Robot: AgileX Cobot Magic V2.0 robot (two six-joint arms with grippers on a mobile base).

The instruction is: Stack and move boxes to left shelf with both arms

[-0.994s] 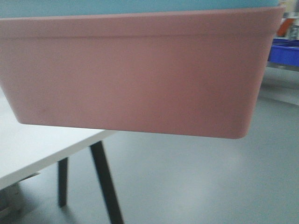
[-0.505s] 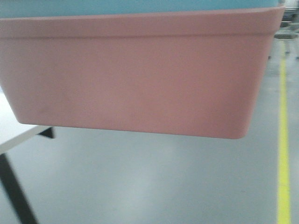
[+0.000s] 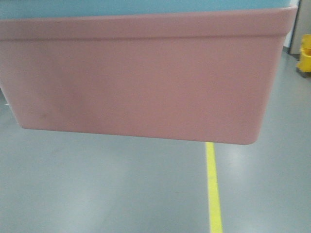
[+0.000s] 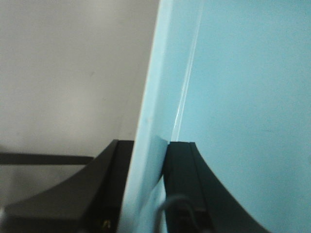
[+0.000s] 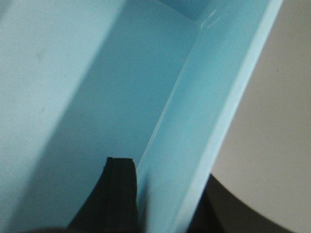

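The salmon pink box [image 3: 146, 77] fills the upper part of the front view, held in the air over the floor. The turquoise box [image 3: 146, 7] sits nested inside it, only its top edge showing. My left gripper [image 4: 149, 146] is shut on one side wall of the turquoise box [image 4: 243, 97], one black finger on each face. On the opposite wall of that box [image 5: 97, 73] my right gripper [image 5: 165, 170] is shut the same way, one finger inside and one outside. The left shelf is out of view.
Below the boxes is grey floor [image 3: 97, 184] with a yellow painted line [image 3: 212, 184] running toward me. A yellow object [image 3: 305, 56] stands on the floor at the far right edge.
The background has swept sideways: the white table and its black legs have left the view and the yellow line has moved from the right toward the middle. The boxes keep their place in the frame.
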